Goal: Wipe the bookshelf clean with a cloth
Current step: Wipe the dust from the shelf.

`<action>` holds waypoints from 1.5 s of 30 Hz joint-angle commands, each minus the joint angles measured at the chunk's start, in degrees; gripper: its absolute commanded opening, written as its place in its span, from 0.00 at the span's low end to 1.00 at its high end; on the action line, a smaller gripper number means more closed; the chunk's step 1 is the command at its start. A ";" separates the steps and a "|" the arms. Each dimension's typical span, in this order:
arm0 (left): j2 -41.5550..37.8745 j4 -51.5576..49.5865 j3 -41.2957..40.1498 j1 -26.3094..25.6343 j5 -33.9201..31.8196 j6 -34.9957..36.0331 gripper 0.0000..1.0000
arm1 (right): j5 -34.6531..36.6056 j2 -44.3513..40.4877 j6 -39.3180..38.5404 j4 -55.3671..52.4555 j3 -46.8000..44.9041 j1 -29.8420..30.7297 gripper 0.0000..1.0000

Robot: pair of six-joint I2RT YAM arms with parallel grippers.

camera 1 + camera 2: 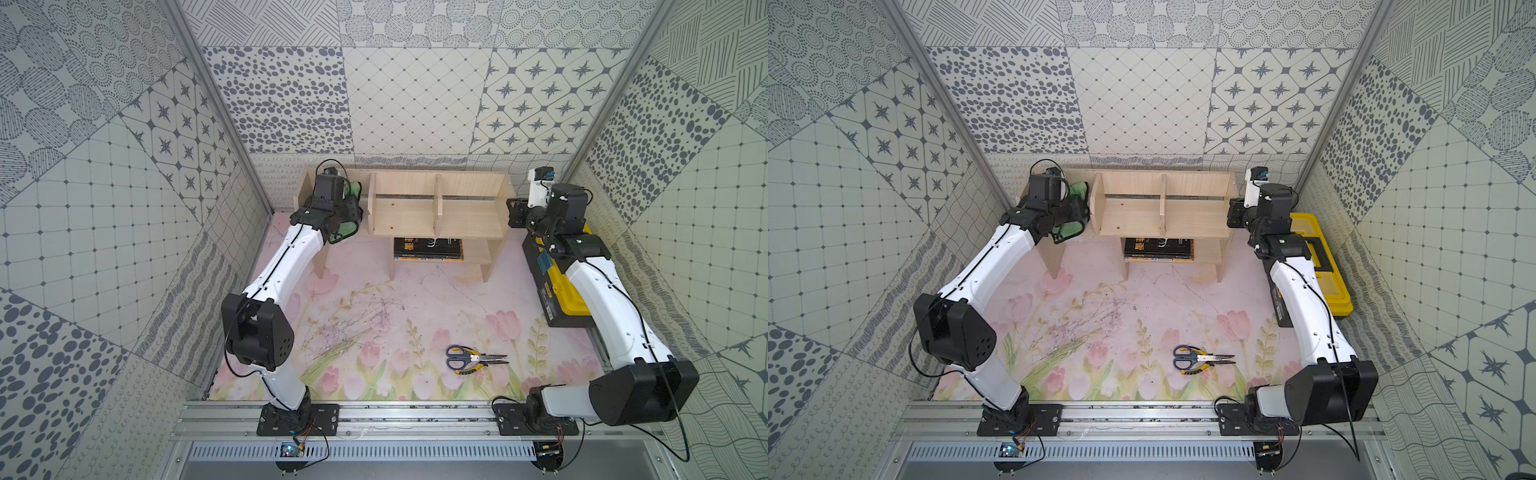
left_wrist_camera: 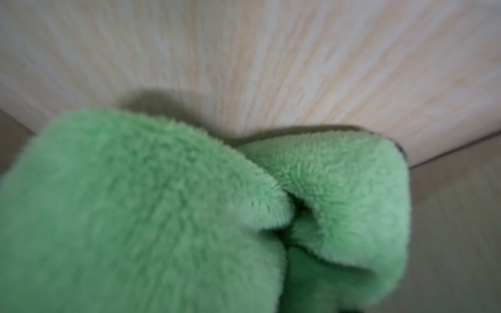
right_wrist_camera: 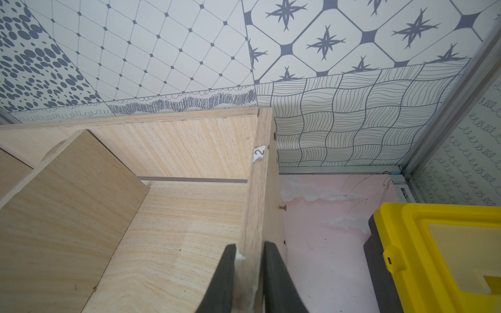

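Observation:
The pale wood bookshelf (image 1: 415, 208) (image 1: 1133, 216) stands against the back wall in both top views. My left gripper (image 1: 351, 210) (image 1: 1075, 212) is inside its left bay. The cloth (image 1: 354, 189) (image 1: 1079, 190), green face out, is bunched around the gripper. The cloth (image 2: 162, 203) fills the left wrist view against the wood (image 2: 271, 67) and hides the jaws. My right gripper (image 3: 249, 271) (image 1: 513, 212) is shut on the front edge of the bookshelf's right side panel (image 3: 261, 189), one finger on each face.
A yellow and black toolbox (image 1: 569, 307) (image 3: 447, 257) lies right of the bookshelf, under my right arm. Dark books (image 1: 428, 248) lie on the small lower shelf. Scissors (image 1: 473, 357) rest on the floral mat at the front. Patterned walls close in three sides.

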 commanded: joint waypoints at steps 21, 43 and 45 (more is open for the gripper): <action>-12.08 -9.65 11.06 8.69 -8.51 2.43 0.00 | -11.58 -3.35 3.56 0.78 0.57 1.20 0.00; 7.78 -8.54 33.23 -6.13 9.43 5.49 0.00 | -12.79 -2.73 4.07 0.25 1.81 1.25 0.00; 8.49 -9.39 33.19 -8.53 8.59 7.29 0.00 | -12.70 -2.91 3.98 0.22 1.89 1.20 0.00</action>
